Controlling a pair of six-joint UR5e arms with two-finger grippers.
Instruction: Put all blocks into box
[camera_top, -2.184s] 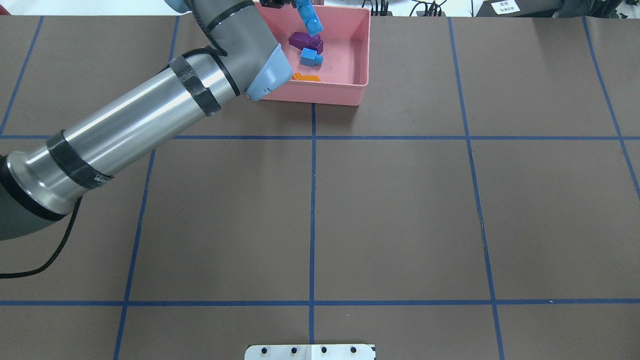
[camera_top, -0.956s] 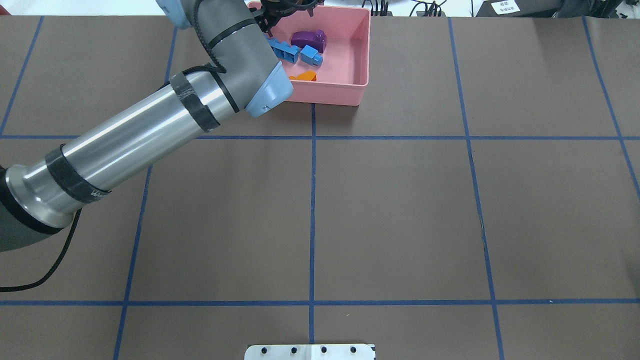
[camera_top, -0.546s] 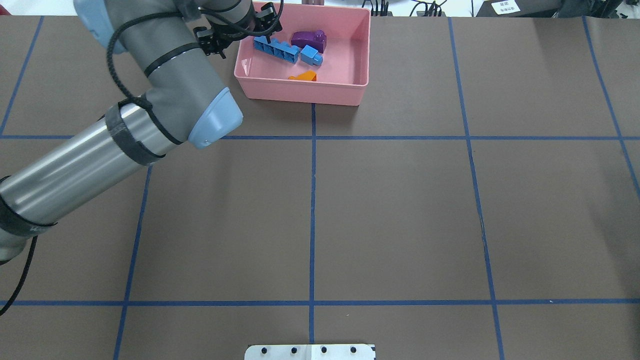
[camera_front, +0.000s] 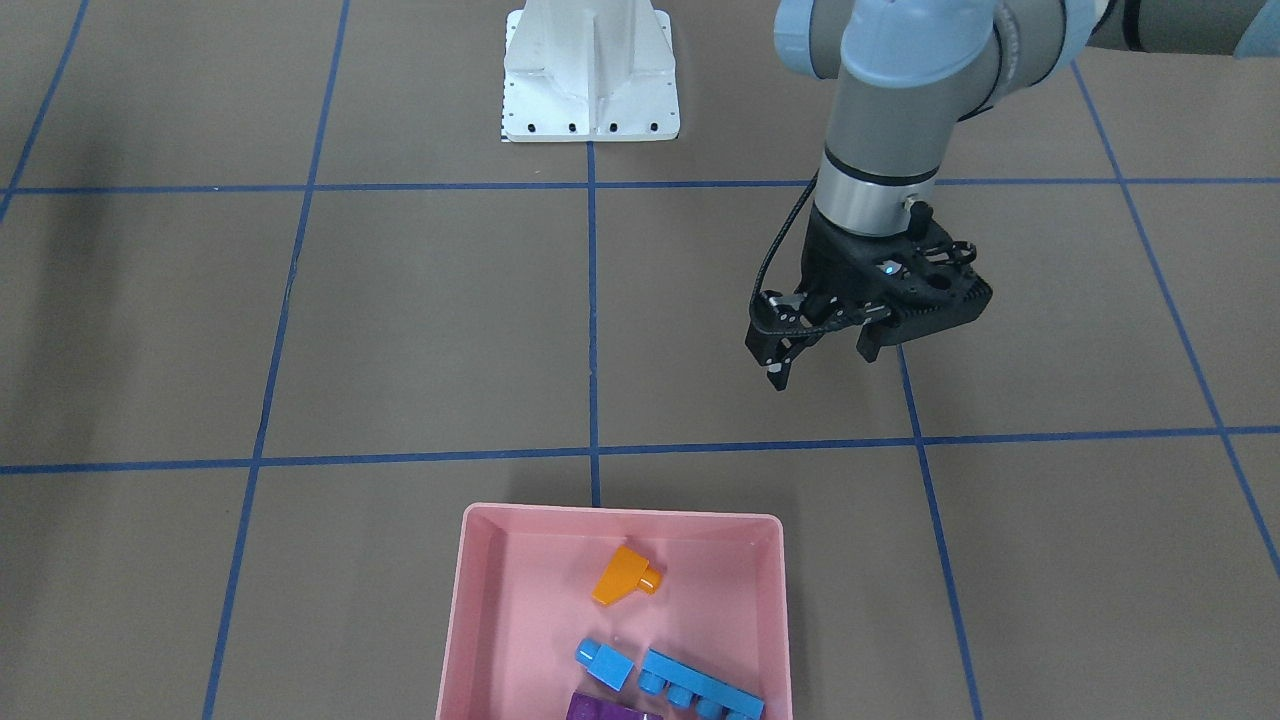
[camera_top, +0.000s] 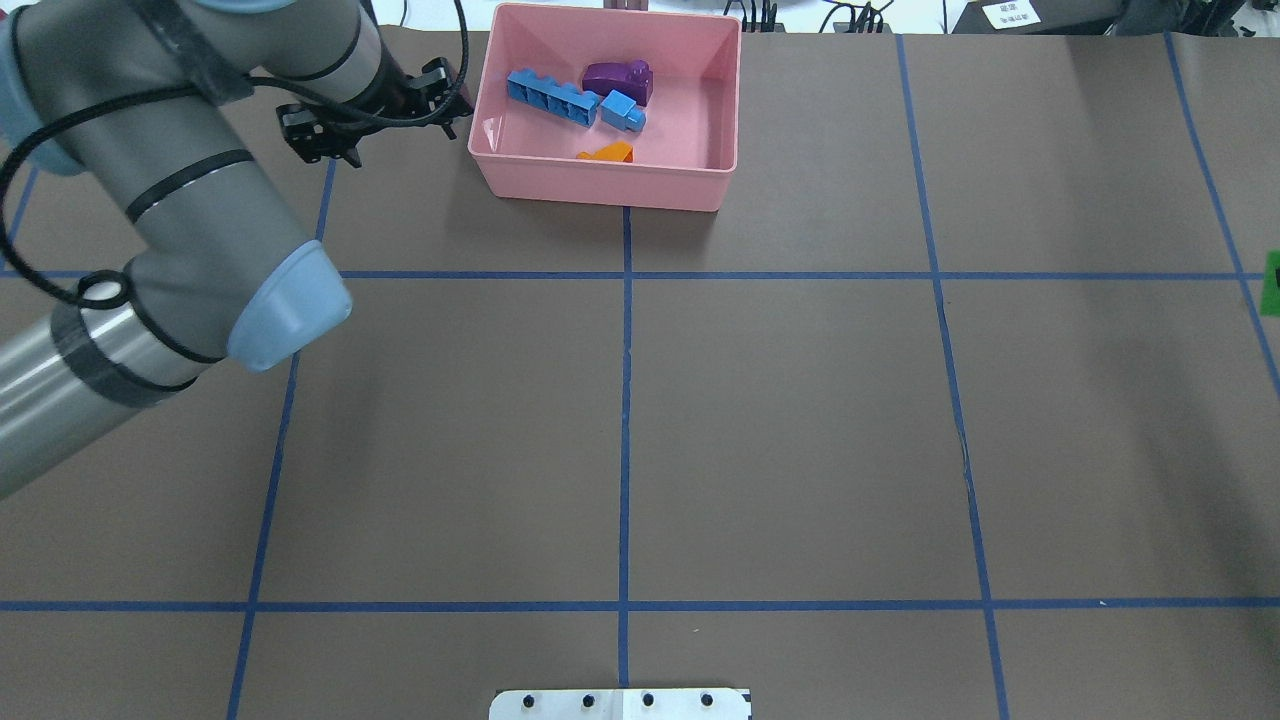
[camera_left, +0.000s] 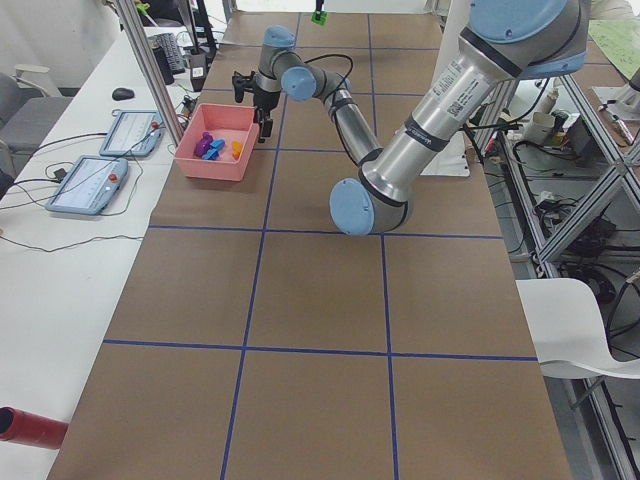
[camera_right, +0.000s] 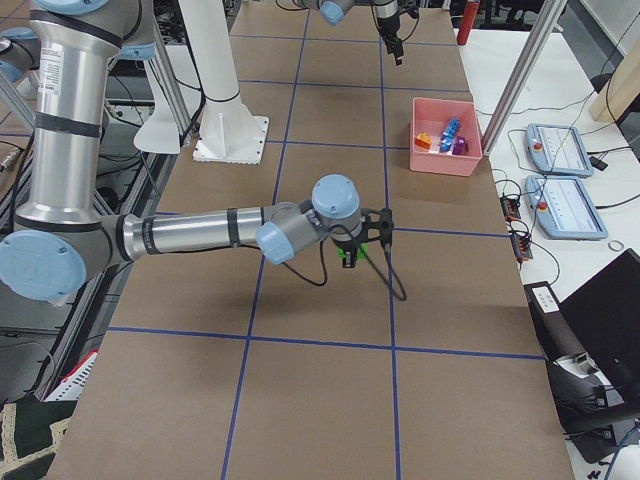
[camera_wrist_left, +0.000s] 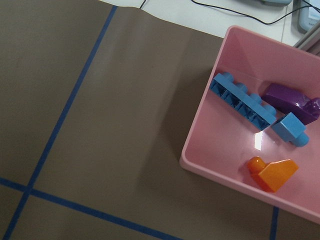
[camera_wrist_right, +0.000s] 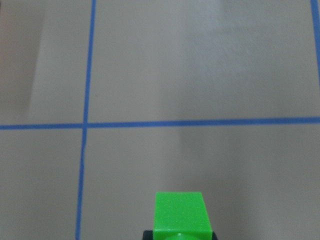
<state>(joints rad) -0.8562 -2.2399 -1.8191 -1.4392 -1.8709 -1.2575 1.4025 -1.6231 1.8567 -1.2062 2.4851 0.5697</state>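
- A shallow pink plastic box with rounded corners (camera_top: 720, 120) sits at the table's (camera_top: 800, 420) 12 o'clock edge, seen from overhead.
- Four glossy studded plastic bricks lie inside: a long blue bar (camera_top: 551, 97) at 10 o'clock, a purple sloped brick (camera_top: 615, 78) at 12, a small blue cube (camera_top: 622, 110) just beside both, and an orange sloped brick (camera_top: 607, 153) near the 6 o'clock wall.
- The left tool (camera_front: 822, 365) hangs spread and empty over matte brown cover at the box's 9 o'clock, clear of its wall.
- The right tool (camera_right: 350, 250) pinches a bright green plastic brick (camera_wrist_right: 180, 214) above the table, well apart toward 4 o'clock.
- A white metal base (camera_front: 590, 80) stands at the table's 6 o'clock edge.
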